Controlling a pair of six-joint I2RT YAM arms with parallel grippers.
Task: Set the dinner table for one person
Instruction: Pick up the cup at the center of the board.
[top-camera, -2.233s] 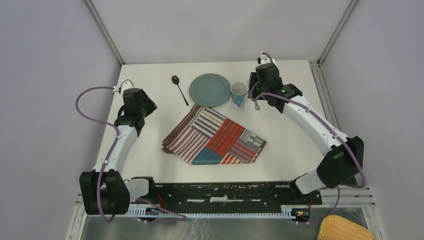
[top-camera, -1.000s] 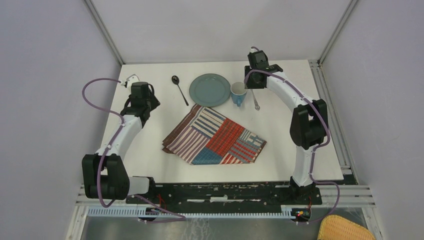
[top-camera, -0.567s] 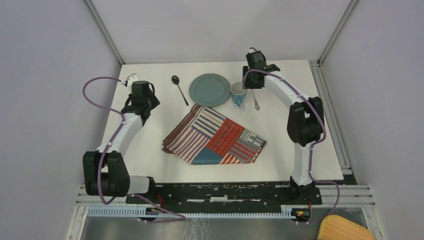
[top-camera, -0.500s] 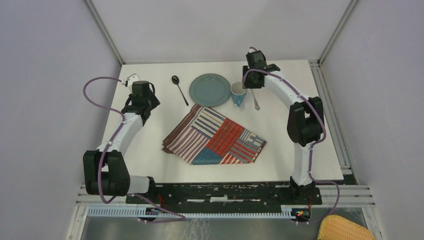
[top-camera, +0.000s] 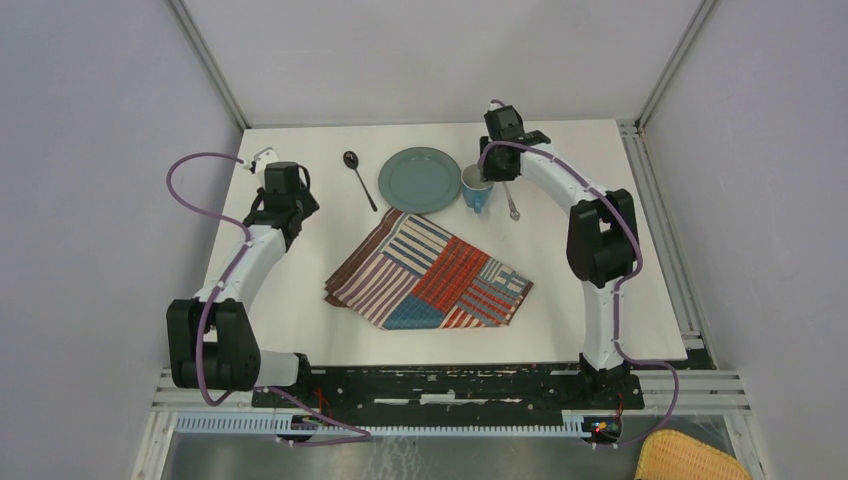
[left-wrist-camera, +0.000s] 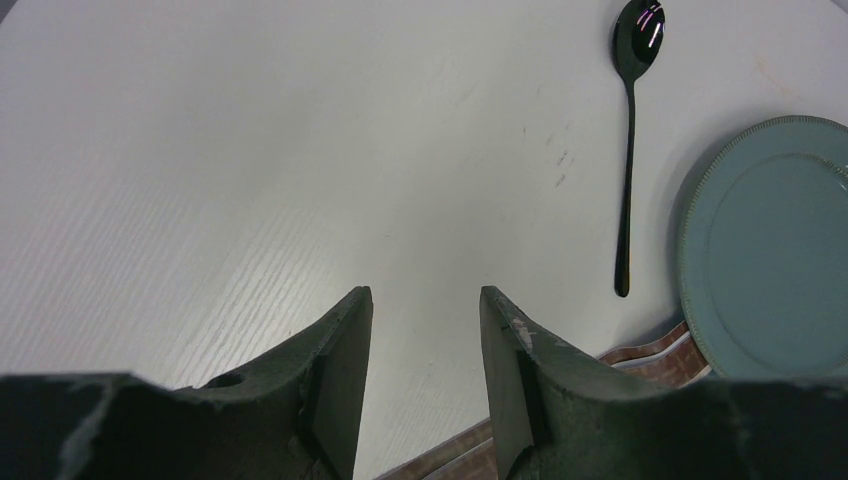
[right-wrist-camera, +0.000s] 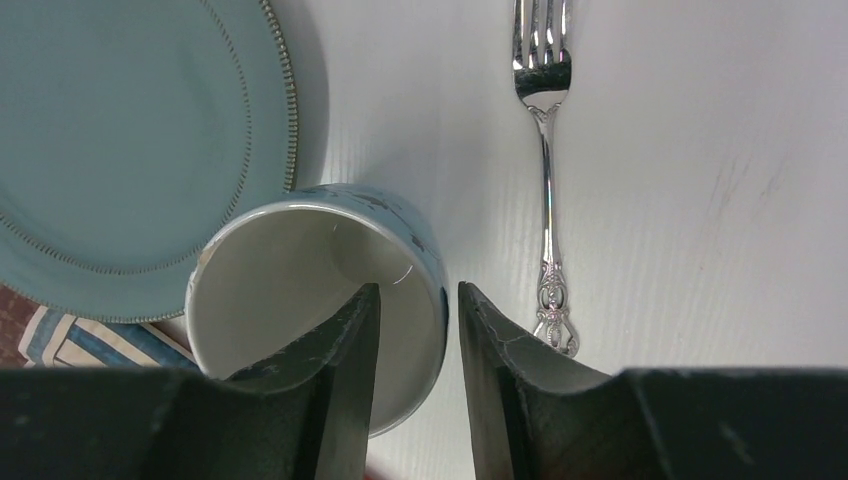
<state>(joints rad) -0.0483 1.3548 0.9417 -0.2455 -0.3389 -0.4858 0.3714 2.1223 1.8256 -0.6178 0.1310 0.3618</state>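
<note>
Right fingers (right-wrist-camera: 340, 380) straddle the side wall of a blue ceramic cup with a white inside (right-wrist-camera: 300, 280). One finger is down inside the cup and the other is outside it. They stand at a narrow gap, and a sliver of space shows on each side of the wall, so they are not pinching it. The cup stands upright on the large flat white tabletop (top-camera: 290, 290). It is right against the right rim of a round teal plate with a beaded edge (right-wrist-camera: 130, 130); whether the two touch cannot be told. Just beside the cup on its other side lies a silver fork with an ornate handle (right-wrist-camera: 546, 200), tines toward the far edge and apart from the cup.

Left fingers (left-wrist-camera: 340, 380) hang above bare tabletop with a moderate gap and nothing between them. Ahead of them lies a slim black spoon (left-wrist-camera: 628, 150), bowl toward the far edge. It sits left of the plate and clear of it.

The tabletop fills the space between the grey walls, with metal rails along its edges and both arm bases at its near side. A striped red, white and blue patchwork cloth placemat (top-camera: 430, 272) lies askew in the middle of it. The placemat's far corner reaches the plate's near rim.
</note>
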